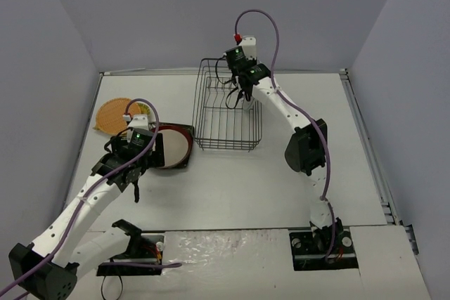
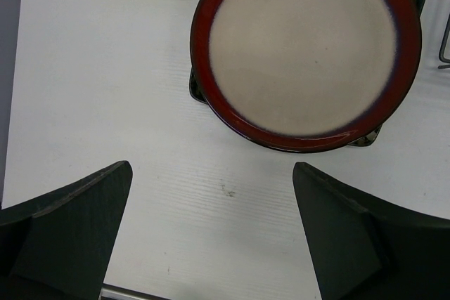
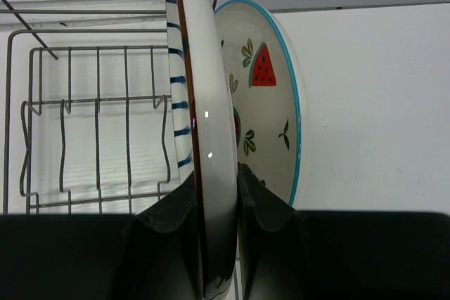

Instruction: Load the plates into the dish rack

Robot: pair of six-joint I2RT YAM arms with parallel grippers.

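The orange plate (image 1: 111,114) lies flat at the upper left of the top view, overlapping the yellow-green plate (image 1: 142,109) beside it, both on the white table (image 1: 281,194). Below them, the left gripper (image 1: 121,177) hangs over bare table with its fingers spread wide and nothing between them. In its wrist view the two dark fingers (image 2: 84,223) frame empty tabletop at the bottom of the frame. Just right of it the red-rimmed cream plate (image 1: 174,147) rests flat on the dark square plate (image 1: 188,130), whose corners show from under the round rim. The dish rack (image 1: 211,117) stands at the centre of the top view, right beside that stack. At the rack's upper right end the right gripper (image 1: 240,96) reaches down into it. Its wrist view shows the fingers pinched on the lower rim of the striped plate (image 3: 214,103), which stands upright on edge, with wire dividers to its left. Just right of it, the watermelon plate (image 3: 271,117) with a blue rim also stands upright. Whether the two touch cannot be told.
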